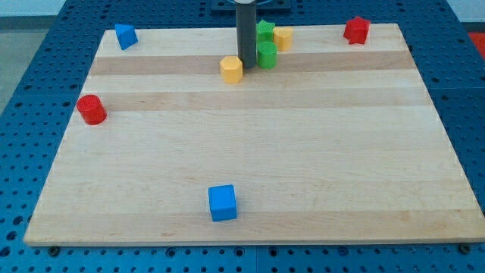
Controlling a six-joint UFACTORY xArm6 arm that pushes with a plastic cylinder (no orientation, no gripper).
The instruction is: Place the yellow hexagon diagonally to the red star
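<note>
One yellow hexagon (232, 69) sits far on the wooden board (250, 167), squat with no clear long axis, its flat top upward (facing cannot be told). The red star (356, 29) lies well apart at the far right. My tip (247, 64) stands upright just right of the hexagon, beside a green cylinder (267, 54); it carries no pincer.

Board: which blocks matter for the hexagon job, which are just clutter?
Job: yellow hexagon, red star, my tip just right of the hexagon.
Clutter: second yellow block, two green blocks, red cylinder, blue cube, blue block.
</note>
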